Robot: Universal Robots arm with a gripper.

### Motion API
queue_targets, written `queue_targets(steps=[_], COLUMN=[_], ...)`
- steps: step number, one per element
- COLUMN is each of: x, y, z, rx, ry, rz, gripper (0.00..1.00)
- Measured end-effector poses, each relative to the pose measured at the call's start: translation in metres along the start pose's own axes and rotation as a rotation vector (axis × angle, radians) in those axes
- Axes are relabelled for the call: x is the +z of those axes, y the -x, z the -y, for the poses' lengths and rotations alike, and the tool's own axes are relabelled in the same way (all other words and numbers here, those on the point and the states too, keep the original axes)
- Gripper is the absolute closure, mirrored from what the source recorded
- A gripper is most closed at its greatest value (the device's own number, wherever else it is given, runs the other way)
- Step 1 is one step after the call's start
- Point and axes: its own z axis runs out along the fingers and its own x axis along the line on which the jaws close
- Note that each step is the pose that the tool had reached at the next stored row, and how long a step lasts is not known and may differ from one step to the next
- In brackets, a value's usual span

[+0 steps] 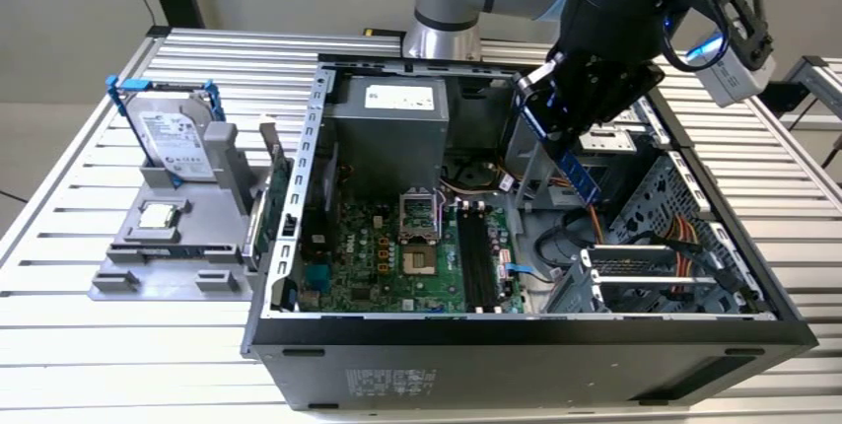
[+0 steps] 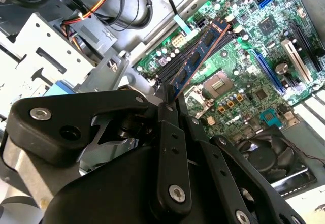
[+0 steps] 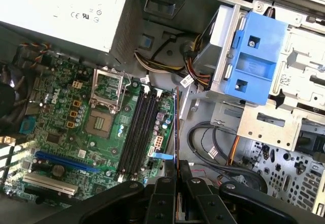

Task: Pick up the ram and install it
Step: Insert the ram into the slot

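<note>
tool [image 2: 170, 101] clamps ram [image 2: 199, 57], tilted, above motherboard [image 2: 254, 89] near black slots [image 3: 138, 132].

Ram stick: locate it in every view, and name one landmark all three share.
Exterior view: ram stick hangs tilted above the open case.
Second wrist view: ram stick slants across the motherboard.
First wrist view: ram stick edge-on, a thin dark line.
Shared landmark: the black memory slots.

Exterior view high above open case [image 1: 526, 355], both wrist views past claw [image 3: 176, 167] [image 2: 170, 98] onto motherboard [image 3: 66, 132] [image 2: 241, 64]
</note>
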Motion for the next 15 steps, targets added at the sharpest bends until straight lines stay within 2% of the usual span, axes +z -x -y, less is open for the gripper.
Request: queue_targets(steps=[9,15], x=[0.0018,0.0037], y=[0.0000,-0.0001], z=[0.0001,0.0002], rx=[0.001,0.026], ry=[-0.0004,-0.0011], rz=[0.0000,0.0013], gripper=[1.00,1.00])
